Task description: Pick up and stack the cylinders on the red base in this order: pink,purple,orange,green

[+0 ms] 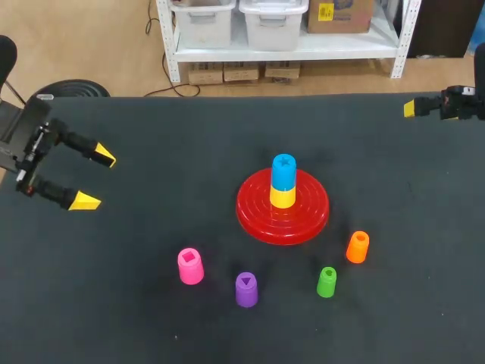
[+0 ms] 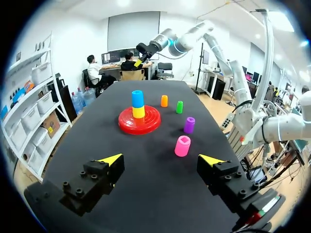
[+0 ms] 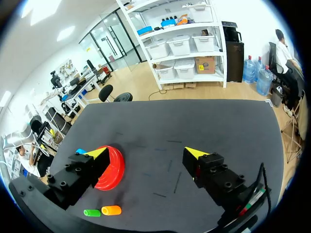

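The red base (image 1: 254, 214) sits mid-table with a yellow cylinder (image 1: 283, 197) and a blue cylinder (image 1: 283, 172) stacked on it. In front of it stand the pink (image 1: 190, 266), purple (image 1: 246, 289), green (image 1: 326, 281) and orange (image 1: 357, 247) cylinders. My left gripper (image 1: 95, 179) hangs open at the left edge, empty. In the left wrist view the gripper (image 2: 161, 160) has the pink cylinder (image 2: 182, 145) just ahead, then the purple cylinder (image 2: 189, 124). My right gripper (image 1: 415, 108) is at the far right corner. In its own view, this gripper (image 3: 146, 153) is open and empty, the base (image 3: 114, 167) partly behind one finger.
The black table (image 1: 151, 136) spreads wide around the base. In the right wrist view, the green cylinder (image 3: 91, 212) and orange cylinder (image 3: 111, 210) show small below the base, with only a sliver of the blue cylinder (image 3: 80, 151) visible.
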Tool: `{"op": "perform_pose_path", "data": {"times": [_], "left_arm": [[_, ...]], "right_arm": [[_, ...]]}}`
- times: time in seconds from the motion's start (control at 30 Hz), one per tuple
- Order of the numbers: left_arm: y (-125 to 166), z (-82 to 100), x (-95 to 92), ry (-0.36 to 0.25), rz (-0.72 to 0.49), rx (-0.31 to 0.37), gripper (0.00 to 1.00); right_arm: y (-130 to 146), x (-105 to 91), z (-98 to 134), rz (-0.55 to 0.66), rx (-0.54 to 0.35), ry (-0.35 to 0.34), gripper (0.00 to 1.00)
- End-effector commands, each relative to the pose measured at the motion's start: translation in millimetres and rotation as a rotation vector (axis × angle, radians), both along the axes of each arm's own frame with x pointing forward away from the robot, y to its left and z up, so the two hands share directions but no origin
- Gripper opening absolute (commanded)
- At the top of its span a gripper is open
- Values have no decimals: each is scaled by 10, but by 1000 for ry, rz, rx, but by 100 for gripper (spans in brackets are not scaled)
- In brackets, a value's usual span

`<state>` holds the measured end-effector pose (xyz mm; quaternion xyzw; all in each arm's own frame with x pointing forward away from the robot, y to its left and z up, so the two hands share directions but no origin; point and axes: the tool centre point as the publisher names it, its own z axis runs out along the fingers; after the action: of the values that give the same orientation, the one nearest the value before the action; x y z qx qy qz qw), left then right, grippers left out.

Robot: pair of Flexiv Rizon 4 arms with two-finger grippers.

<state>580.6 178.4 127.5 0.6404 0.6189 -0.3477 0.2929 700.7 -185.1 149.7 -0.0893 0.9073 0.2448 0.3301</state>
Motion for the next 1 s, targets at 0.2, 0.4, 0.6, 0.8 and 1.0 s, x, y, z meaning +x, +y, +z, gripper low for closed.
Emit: {"op": "perform_pose_path", "data": {"times": [0.2,0.4,0.6,0.8,1.0], "left_arm": [[-36,-9,5,3,-26,-2,100],[-39,-4,4,0,-11,1,100],[-39,-4,4,0,-11,1,100],[-39,-4,4,0,-11,1,100],[-39,-4,4,0,-11,1,100]], "right_arm": [[-2,-1,0,0,0,0,100],[-2,-1,0,0,0,0,100],[-2,-1,0,0,0,0,100],[-2,-1,0,0,0,0,100],[221,-67,419,34,-167,13,100]]}}
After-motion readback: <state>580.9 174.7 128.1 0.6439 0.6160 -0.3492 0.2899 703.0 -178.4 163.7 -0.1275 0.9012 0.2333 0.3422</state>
